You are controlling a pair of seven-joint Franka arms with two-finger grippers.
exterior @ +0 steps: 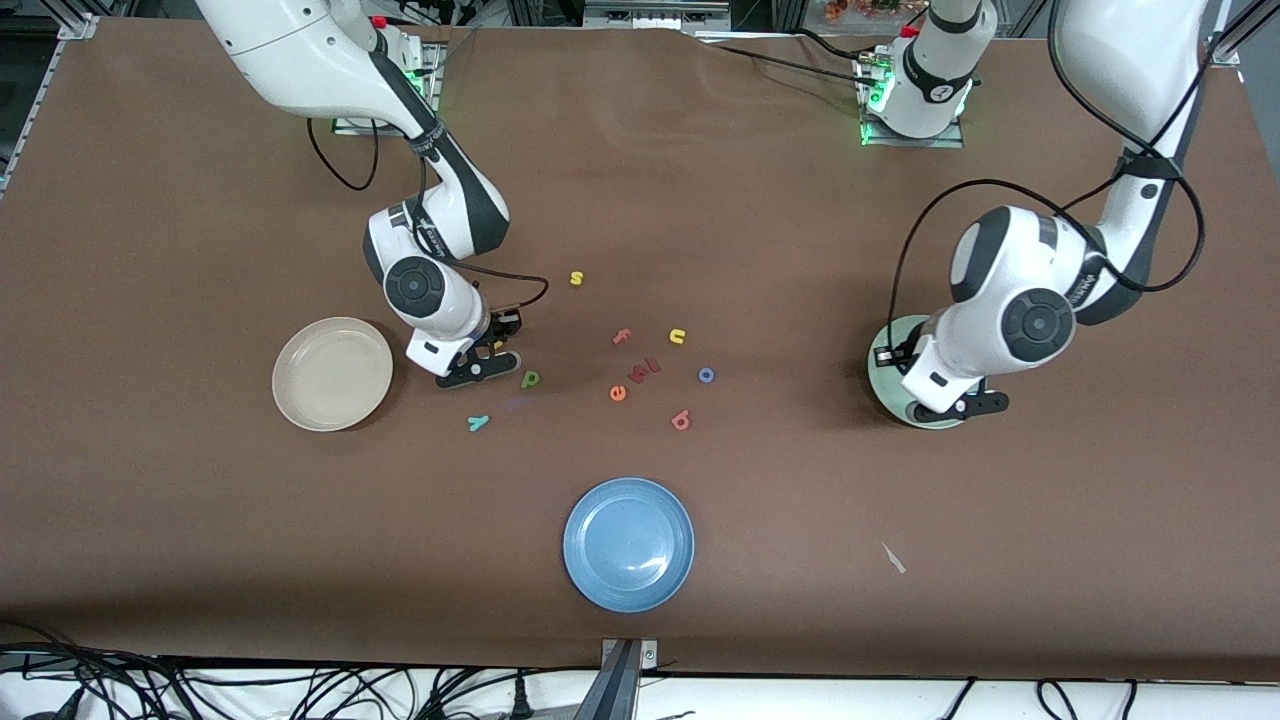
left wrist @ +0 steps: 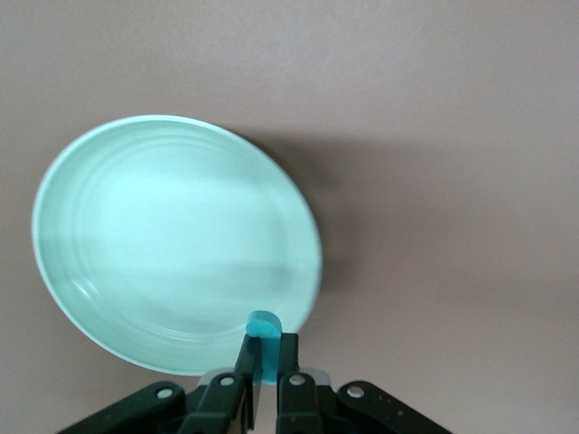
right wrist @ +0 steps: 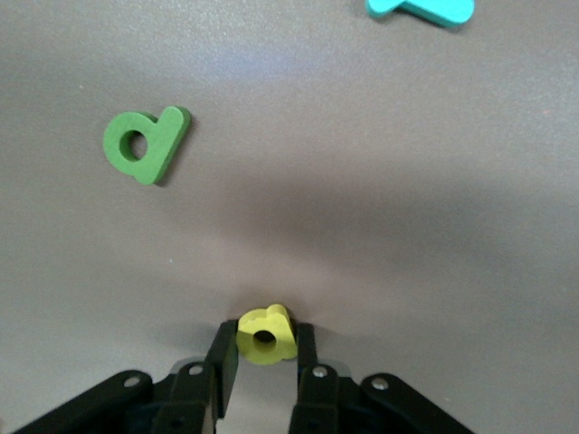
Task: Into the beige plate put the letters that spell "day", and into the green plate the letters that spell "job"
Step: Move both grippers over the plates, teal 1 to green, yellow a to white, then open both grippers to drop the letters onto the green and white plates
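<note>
Zero letters plated yet. Left gripper (left wrist: 264, 384) pinches teal "j" (left wrist: 264, 327) over green plate (left wrist: 109, 217). Right gripper (right wrist: 262, 366) clamps yellow "a" (right wrist: 265, 335) beside beige plate (exterior: 333, 373).

Bench (exterior: 780, 250): covered in a matt brown sheet with a faintly grainy surface. Green plate (left wrist: 136, 226): smooth, glazed-looking, with a soft sheen. Beige plate (exterior: 333, 373) and blue plate (exterior: 628, 543): smooth, low gloss. Green "d" (right wrist: 145, 145) and yellow "a" (right wrist: 266, 335): matt, foam-like. Arm shells (exterior: 1010, 300): glossy white plastic. Claw fingers (right wrist: 221, 357): matt black.
</note>
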